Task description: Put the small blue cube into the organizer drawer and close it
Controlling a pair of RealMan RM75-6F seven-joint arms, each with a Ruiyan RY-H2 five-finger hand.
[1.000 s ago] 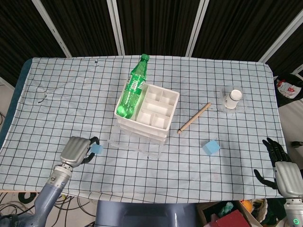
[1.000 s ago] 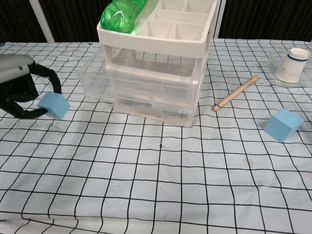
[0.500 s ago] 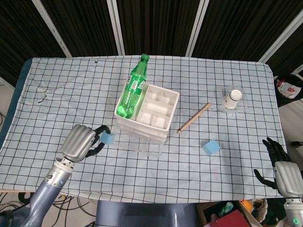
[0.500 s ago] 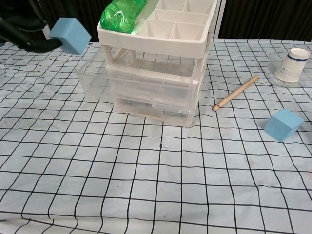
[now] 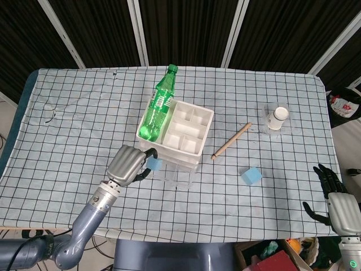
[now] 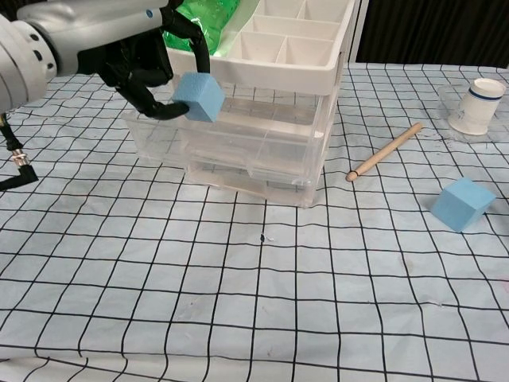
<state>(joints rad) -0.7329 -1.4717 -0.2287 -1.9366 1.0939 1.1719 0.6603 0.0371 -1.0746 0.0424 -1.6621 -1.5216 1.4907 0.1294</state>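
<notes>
My left hand (image 5: 127,164) (image 6: 139,60) grips a small blue cube (image 5: 154,164) (image 6: 199,97) and holds it in the air over the pulled-out clear drawer (image 6: 231,131) of the organizer (image 5: 176,137). The organizer is white on top with clear drawers below; a green bottle (image 5: 159,106) lies in its top tray. A second, larger blue cube (image 5: 251,175) (image 6: 463,204) sits on the cloth to the right. My right hand (image 5: 331,196) hangs open past the table's right front corner, holding nothing.
A wooden stick (image 5: 231,140) (image 6: 385,151) lies right of the organizer. A white paper cup (image 5: 277,118) (image 6: 476,105) stands at the far right. The checked cloth (image 5: 84,113) covers the table.
My left hand has lifted the small blue cube off the cloth and carried it rightward to the organizer's open drawer. The right hand has not moved.
</notes>
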